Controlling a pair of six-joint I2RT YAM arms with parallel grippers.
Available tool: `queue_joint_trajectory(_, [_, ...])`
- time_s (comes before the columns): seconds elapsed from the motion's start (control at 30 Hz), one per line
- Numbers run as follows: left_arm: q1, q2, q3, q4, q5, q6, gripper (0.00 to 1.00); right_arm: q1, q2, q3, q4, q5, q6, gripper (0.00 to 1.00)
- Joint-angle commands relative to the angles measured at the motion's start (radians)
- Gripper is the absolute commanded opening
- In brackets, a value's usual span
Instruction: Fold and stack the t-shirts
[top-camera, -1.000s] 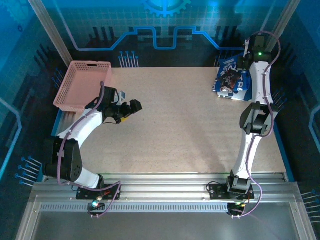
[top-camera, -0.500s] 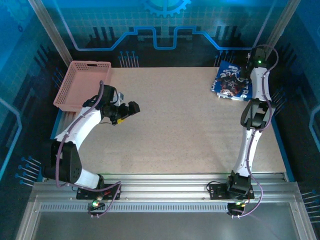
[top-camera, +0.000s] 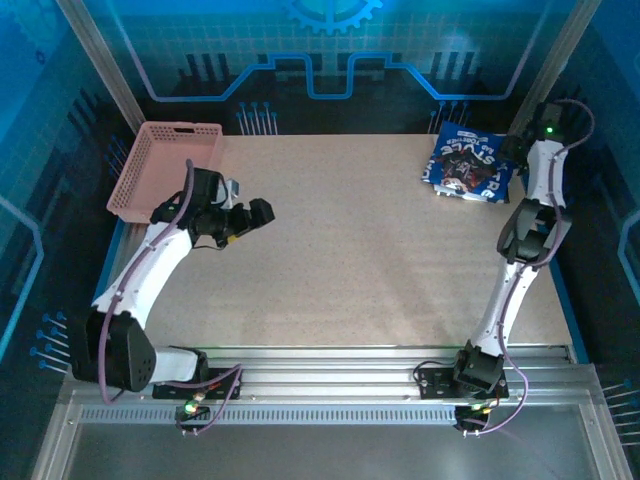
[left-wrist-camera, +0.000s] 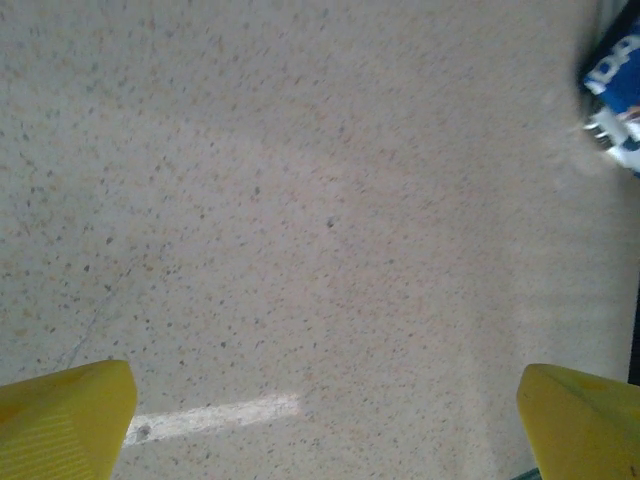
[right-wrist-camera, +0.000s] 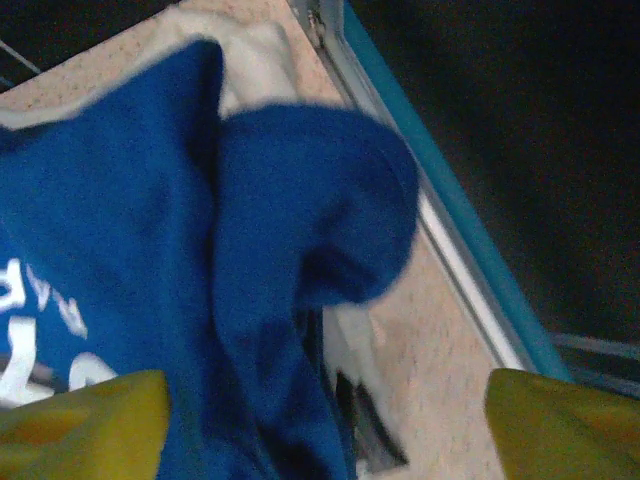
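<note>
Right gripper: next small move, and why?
Probably lift the right gripper straight up and away: its jaws stand open with nothing held, and the folded t-shirts lie just beneath, so a sideways drag could rumple them.

t-shirt (left-wrist-camera: 616, 76) blurred, cut off at the right edge — its print (top-camera: 468, 170) too small to read.

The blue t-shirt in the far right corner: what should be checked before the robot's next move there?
1. Right claw open: ok, its jaws stand wide apart.
2. Right claw clear of the t-shirt: cannot tell, cloth lies close beneath it.
3. T-shirt folded on the table: ok, print facing up.
4. Fold lying flat: not ok, a lump of cloth bulges near the table's edge.
5. Left claw open and empty: ok, over bare table.
</note>
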Motion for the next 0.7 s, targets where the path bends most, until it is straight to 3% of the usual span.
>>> queue_joint_trajectory(0.0, [0.011, -0.099, -0.014, 0.035, -0.03, -0.01, 0.99, -0.03, -0.229, -0.224, 0.08, -0.09, 0.063, 1.0])
queue_joint_trajectory(0.2, [0.035, -0.294, -0.14, 0.09, -0.131, -0.028, 0.99, -0.05, -0.562, -0.682, 0.233, -0.19, 0.117, 1.0])
queue_joint_trajectory(0.37, [0.062, -0.485, -0.301, 0.144, -0.363, -0.04, 0.99, -0.005, -0.844, -1.005, 0.235, -0.269, 0.158, 1.0])
queue_joint_trajectory(0.5, [0.105, -0.554, -0.434, 0.277, -0.509, 0.05, 0.99, 0.195, -1.1, -1.322, 0.317, -0.255, 0.129, 1.0])
queue_joint_trajectory(0.57, [0.128, -0.546, -0.497, 0.381, -0.541, 0.105, 0.99, 0.343, -1.205, -1.455, 0.399, -0.136, 0.095, 1.0])
queue_joint_trajectory(0.63, [0.152, -0.527, -0.568, 0.523, -0.539, 0.159, 0.99, 0.475, -1.309, -1.652, 0.605, -0.015, 0.017, 1.0])
queue_joint_trajectory(0.67, [0.155, -0.512, -0.601, 0.599, -0.54, 0.19, 0.99, 0.492, -1.341, -1.709, 0.677, 0.007, -0.009, 1.0])
